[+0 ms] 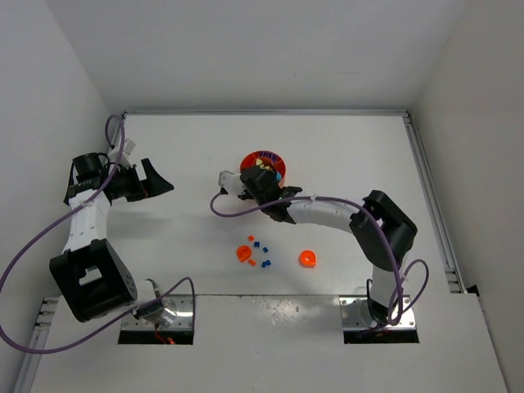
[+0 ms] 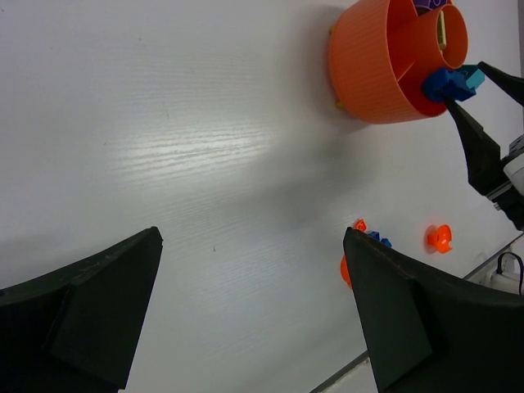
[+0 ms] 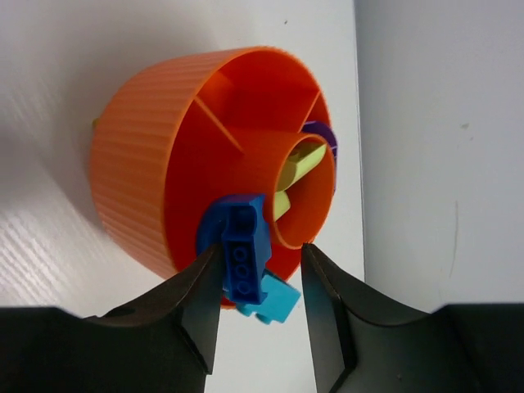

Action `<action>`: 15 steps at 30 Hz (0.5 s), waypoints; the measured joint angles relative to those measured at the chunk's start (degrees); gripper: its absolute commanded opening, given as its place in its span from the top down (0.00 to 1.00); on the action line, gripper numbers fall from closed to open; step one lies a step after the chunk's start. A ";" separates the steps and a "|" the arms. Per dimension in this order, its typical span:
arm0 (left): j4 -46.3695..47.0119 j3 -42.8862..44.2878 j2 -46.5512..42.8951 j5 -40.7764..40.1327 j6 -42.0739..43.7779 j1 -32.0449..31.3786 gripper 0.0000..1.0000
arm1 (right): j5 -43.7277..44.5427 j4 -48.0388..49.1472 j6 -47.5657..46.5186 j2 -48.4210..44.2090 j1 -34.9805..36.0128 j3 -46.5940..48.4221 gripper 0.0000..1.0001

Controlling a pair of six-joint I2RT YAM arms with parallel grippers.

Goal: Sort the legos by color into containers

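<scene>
At the rim of the dish (image 3: 139, 188), the right gripper (image 3: 262, 252) is being held partly open around a blue brick (image 3: 241, 254), apparently mid-release; the left gripper (image 2: 251, 233) is being held wide open and empty, well apart. Next, a lift toward the loose legos (image 1: 262, 254) is being called for.

The right tool (image 3: 260, 255) hangs over the dish (image 3: 131, 180); the table (image 2: 205, 147) left of it lies open.

A blue brick (image 2: 442, 84) and cyan brick (image 2: 472, 76) sit at the ribbed orange dish (image 2: 364, 70) rim, between the fingers of the right gripper (image 2: 465, 86).
</scene>
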 measured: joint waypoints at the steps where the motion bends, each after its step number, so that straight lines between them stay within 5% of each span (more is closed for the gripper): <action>1: 0.02 0.00 0.00 0.00 -0.15 0.00 0.00 | -0.02 0.04 -0.26 0.00 -0.02 -0.63 0.56; 15: 0.28 0.00 0.00 0.00 -0.59 0.00 0.00 | 0.20 2.60 -2.36 -1.60 -0.17 -5.42 0.55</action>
